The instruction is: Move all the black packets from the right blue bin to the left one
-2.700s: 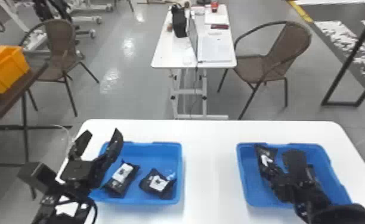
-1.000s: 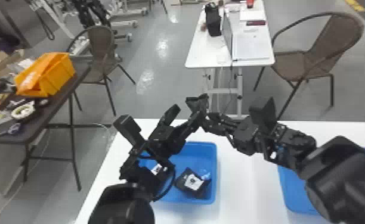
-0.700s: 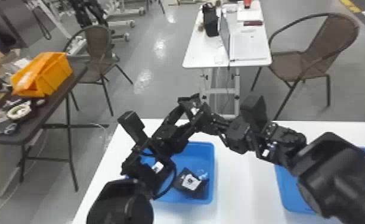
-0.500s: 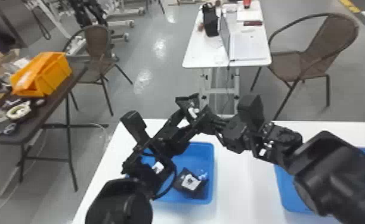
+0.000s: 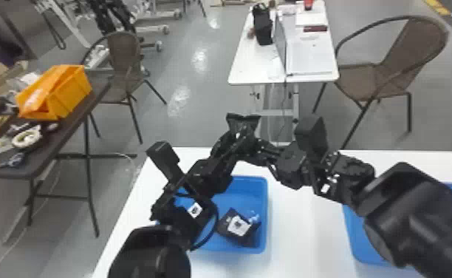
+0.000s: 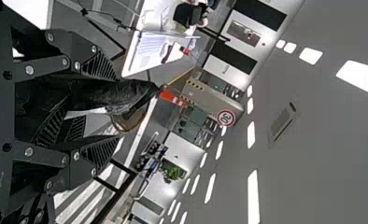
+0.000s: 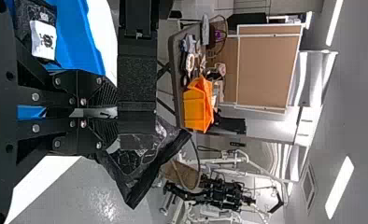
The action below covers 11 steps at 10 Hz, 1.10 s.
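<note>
In the head view my left gripper [image 5: 229, 148] and my right gripper [image 5: 253, 149] meet above the far side of the left blue bin [image 5: 262, 192], at a raised black packet [image 5: 243, 121]. My left gripper [image 6: 108, 109] has its fingers apart around that packet [image 6: 126, 95] in its wrist view. In the right wrist view my right gripper [image 7: 108, 112] is closed on the packet [image 7: 142, 161], which extends past its fingers. Two packets lie in the left bin: one [image 5: 239, 226] uncovered, another [image 5: 196, 211] partly behind the left arm. The right arm hides much of the right blue bin [image 5: 356, 236].
Both bins stand on a white table [image 5: 304, 229]. To the left is a dark table [image 5: 62, 148] with an orange container [image 5: 57, 92] and loose items. Beyond the work table stand chairs [image 5: 395, 74] and another white table [image 5: 251, 63] with a laptop.
Since the oldest frame, the head view has swung left and the right arm has come from the right bin to the left gripper, the packet raised between them. Over the last half second little has shifted.
</note>
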Motion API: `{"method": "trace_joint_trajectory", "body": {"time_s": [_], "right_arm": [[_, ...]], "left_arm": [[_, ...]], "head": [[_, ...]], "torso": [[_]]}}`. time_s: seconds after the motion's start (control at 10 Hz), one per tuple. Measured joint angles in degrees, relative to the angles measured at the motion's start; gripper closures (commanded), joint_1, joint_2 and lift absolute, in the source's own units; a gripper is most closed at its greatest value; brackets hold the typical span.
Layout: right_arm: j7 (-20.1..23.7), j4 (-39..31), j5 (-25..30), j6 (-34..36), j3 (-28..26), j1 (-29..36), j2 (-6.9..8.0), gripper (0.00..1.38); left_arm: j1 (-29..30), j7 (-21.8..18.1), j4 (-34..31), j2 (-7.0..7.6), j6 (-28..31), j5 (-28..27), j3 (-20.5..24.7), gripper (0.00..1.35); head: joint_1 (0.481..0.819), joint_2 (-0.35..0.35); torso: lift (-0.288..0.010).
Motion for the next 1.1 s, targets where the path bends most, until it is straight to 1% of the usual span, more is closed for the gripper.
{"method": "trace_joint_trajectory", "body": {"time_s": [0.3, 0.5, 0.6, 0.7, 0.8, 1.0, 1.1], "right_arm": [[0.01, 0.20, -0.16, -0.24, 0.02, 0.05, 0.04, 1.08], [0.01, 0.37, -0.25, -0.55, -0.05, 0.13, 0.04, 1.07], [0.05, 0.58, -0.41, -1.32, -0.13, 0.24, 0.05, 0.78], [0.59, 0.68, -0.37, -2.51, -1.07, 0.99, 0.20, 0.28], [1.34, -0.32, 0.87, -3.71, -4.30, 3.34, 0.77, 0.02], [1.32, -7.01, 5.24, -3.47, -15.11, 11.53, 2.42, 0.19], [1.10, -10.84, 7.03, -1.80, -20.65, 15.54, 3.38, 0.22]], "left_arm": [[1.57, 1.65, 0.00, -0.89, -4.89, -0.21, 0.34, 1.22], [2.49, 1.80, -0.51, -0.98, -5.83, -0.85, 1.38, 1.22], [2.62, 1.81, -0.60, -0.98, -6.38, -0.87, 1.48, 1.22], [2.90, 1.99, -0.63, -0.98, -7.43, -0.57, 1.62, 1.22], [3.35, 2.22, -0.63, -0.98, -8.55, -0.45, 2.06, 1.22], [4.74, 2.63, -0.62, -0.98, -10.40, -1.73, 4.11, 1.22], [5.59, 2.81, -0.13, -0.98, -11.76, -4.20, 5.87, 1.22]], "head": [[0.695, 0.244], [0.695, 0.260], [0.695, 0.262], [0.695, 0.265], [0.695, 0.265], [0.695, 0.247], [0.695, 0.236]], "torso": [[0.000], [0.000], [0.000], [0.000], [0.000], [0.000], [0.000]]}}
